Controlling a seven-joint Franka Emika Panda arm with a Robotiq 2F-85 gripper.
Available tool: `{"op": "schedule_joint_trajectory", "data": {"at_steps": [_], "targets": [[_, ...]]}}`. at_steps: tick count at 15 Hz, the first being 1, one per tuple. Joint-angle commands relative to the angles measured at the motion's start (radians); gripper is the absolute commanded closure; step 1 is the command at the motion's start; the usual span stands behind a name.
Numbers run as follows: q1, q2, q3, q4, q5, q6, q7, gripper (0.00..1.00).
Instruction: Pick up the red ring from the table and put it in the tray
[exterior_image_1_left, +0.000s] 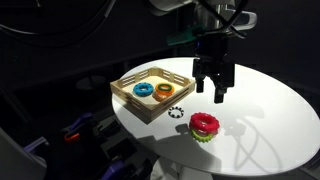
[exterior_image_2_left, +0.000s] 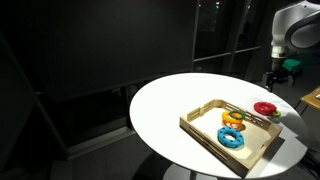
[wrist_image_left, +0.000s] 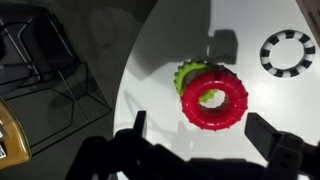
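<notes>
The red ring (exterior_image_1_left: 204, 123) lies on the round white table (exterior_image_1_left: 270, 110), resting on top of a green toothed ring (exterior_image_1_left: 206, 135). It also shows in the other exterior view (exterior_image_2_left: 265, 108) and in the wrist view (wrist_image_left: 214, 97), with the green ring (wrist_image_left: 187, 77) peeking out beneath. My gripper (exterior_image_1_left: 214, 93) hangs above the table, a little above and beyond the red ring, open and empty; its fingers (wrist_image_left: 200, 135) frame the table just below the ring in the wrist view. The light-wood tray (exterior_image_1_left: 128, 92) holds a blue ring (exterior_image_1_left: 143, 89) and an orange ring (exterior_image_1_left: 164, 91).
A black-and-white ring (exterior_image_1_left: 177, 111) lies on the table between the tray and the red ring, also in the wrist view (wrist_image_left: 287, 53). The table edge (wrist_image_left: 122, 90) drops off to a dark floor with chair frames (wrist_image_left: 40, 55). The tray also shows in the other exterior view (exterior_image_2_left: 205, 131).
</notes>
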Motion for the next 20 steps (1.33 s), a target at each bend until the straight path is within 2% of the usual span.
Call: {"op": "schedule_joint_trajectory", "data": {"at_steps": [1,9,20], "targets": [[0.000,0.069,-0.033,0.036,-0.020,0.029,0.028,0.00],[0.025,0.182,-0.084,0.063,-0.010,0.133,0.048,0.00],[0.073,0.263,-0.120,0.091,0.001,0.135,0.079,0.00]]}}
